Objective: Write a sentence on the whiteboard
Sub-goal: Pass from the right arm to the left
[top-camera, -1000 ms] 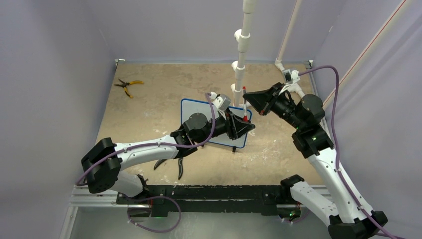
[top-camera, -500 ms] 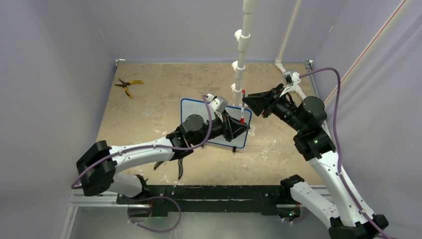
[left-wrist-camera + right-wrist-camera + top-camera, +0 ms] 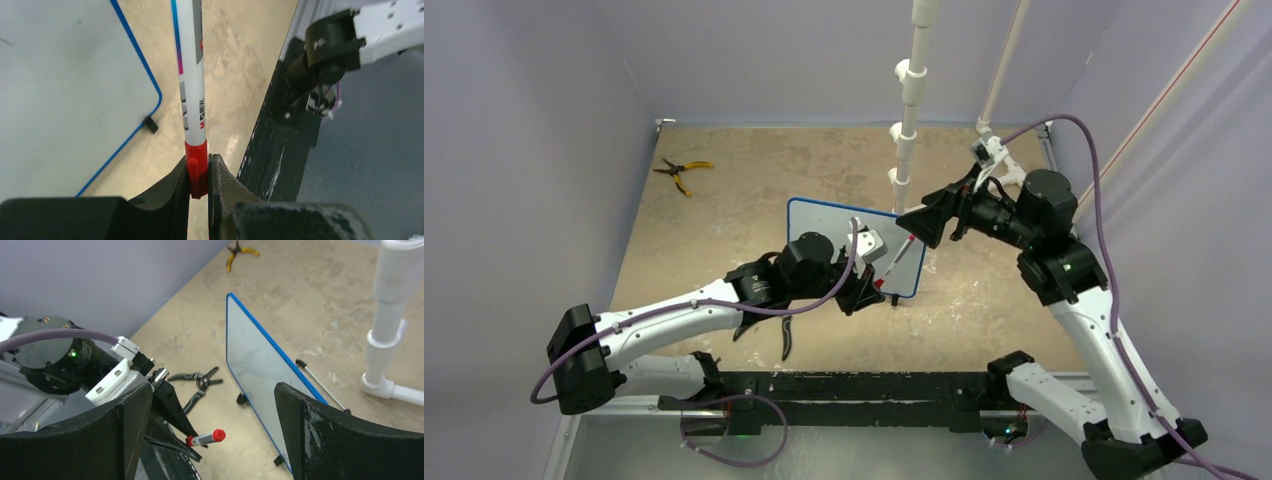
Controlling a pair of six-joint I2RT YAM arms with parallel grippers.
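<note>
Gripping: left gripper (image 3: 199, 167) is pinched shut on the red end of the marker (image 3: 192, 95), now holding it alone.
Changed: right gripper (image 3: 212, 395) has let go, jaws spread wide, and the marker now leans over.
Board spot: whiteboard (image 3: 252, 365) sits just beside the left gripper and below the right.
Hard to see: marker's far end is cut off in the left wrist view, and from above the left arm hides part of the board.

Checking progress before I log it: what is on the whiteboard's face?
No red lettering shows on the whiteboard; its visible face looks blank. From above, the left gripper and its marker hide part of the near side.
</note>
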